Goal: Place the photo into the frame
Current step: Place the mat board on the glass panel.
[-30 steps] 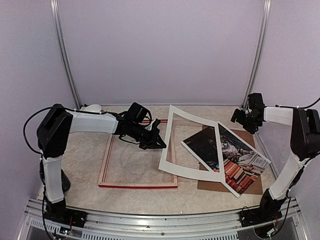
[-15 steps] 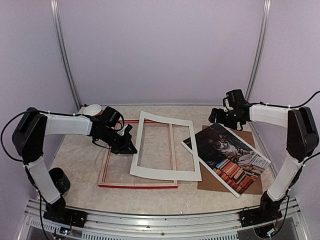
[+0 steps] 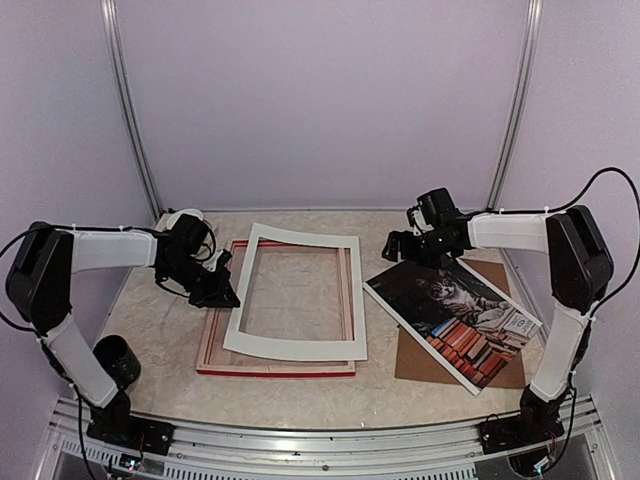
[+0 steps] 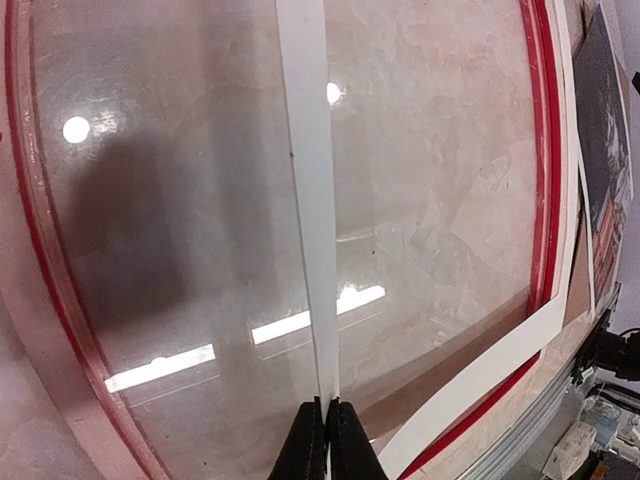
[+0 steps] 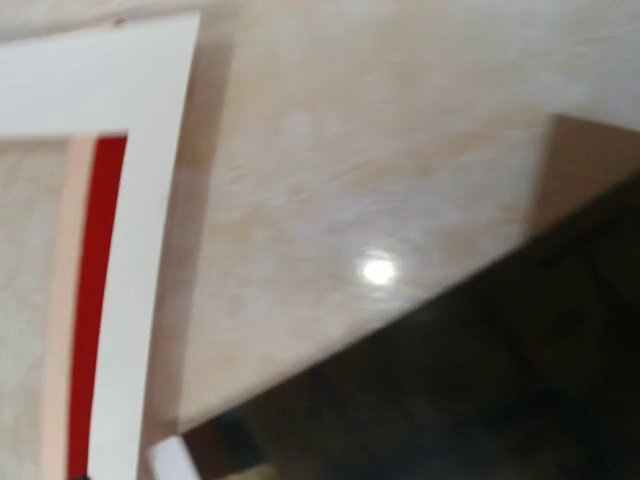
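Note:
The frame (image 3: 275,369) lies flat at left centre, with red edges and glass (image 4: 180,200) showing the table through it. A white mat (image 3: 300,345) with a large window is held over it, slightly askew. My left gripper (image 3: 224,297) is shut on the mat's left strip (image 4: 305,150), the black fingertips (image 4: 312,445) pinching it. The photo (image 3: 455,310), a tabby cat on books, lies face up at the right on a brown backing board (image 3: 425,362). My right gripper (image 3: 402,247) hovers open over the photo's far left corner (image 5: 480,400), holding nothing; its fingers are outside its own wrist view.
A small white bowl (image 3: 186,216) stands at the back left, behind the left arm. Enclosure walls with metal posts (image 3: 512,120) close the back and sides. An aluminium rail (image 3: 320,440) runs along the near edge.
My left gripper has pulled the white mat leftward off the photo and is carrying it over the frame. My right arm has swung left and down to the photo's far corner.

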`<state>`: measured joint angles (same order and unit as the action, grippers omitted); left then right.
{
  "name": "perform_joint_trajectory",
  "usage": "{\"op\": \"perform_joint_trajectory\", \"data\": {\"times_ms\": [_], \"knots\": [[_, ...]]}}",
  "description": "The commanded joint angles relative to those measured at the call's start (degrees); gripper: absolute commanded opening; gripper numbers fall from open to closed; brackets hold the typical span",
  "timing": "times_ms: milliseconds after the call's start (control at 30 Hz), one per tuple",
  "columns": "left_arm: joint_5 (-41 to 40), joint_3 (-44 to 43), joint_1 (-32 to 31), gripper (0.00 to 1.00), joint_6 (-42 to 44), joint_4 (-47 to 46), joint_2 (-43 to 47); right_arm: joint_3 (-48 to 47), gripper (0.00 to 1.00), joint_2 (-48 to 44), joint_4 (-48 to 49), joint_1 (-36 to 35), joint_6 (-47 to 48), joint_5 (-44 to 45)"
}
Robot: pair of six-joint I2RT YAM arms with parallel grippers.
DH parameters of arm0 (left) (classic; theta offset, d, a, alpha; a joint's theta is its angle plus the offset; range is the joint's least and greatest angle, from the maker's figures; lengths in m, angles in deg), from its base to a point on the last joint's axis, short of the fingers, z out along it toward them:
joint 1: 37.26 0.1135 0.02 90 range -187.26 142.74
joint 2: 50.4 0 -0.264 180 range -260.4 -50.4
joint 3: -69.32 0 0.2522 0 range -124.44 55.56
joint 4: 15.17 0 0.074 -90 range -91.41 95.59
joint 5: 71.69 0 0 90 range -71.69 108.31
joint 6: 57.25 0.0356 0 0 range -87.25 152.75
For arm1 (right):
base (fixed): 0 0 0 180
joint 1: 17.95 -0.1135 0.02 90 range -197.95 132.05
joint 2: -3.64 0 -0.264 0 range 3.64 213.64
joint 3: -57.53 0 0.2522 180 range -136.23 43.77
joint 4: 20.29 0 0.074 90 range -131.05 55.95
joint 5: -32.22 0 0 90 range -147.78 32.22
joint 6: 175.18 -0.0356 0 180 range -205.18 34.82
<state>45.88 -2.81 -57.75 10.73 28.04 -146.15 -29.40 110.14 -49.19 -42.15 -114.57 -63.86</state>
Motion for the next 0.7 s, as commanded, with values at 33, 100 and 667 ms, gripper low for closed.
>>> {"op": "perform_joint_trajectory", "data": {"times_ms": [33,100,667], "knots": [[-2.7,1.5,0.9,0.05,2.1,2.0,2.5,-3.3,0.99,3.3,0.9,-2.6,0.4,-2.5],[-2.9,2.1,1.0,0.05,2.0,2.1,3.2,-4.0,0.99,4.1,0.7,-3.0,0.4,-2.6],[-7.1,1.7,4.2,0.09,4.1,5.6,4.6,-6.5,0.99,6.8,0.0,-3.7,1.6,-3.7]]}}
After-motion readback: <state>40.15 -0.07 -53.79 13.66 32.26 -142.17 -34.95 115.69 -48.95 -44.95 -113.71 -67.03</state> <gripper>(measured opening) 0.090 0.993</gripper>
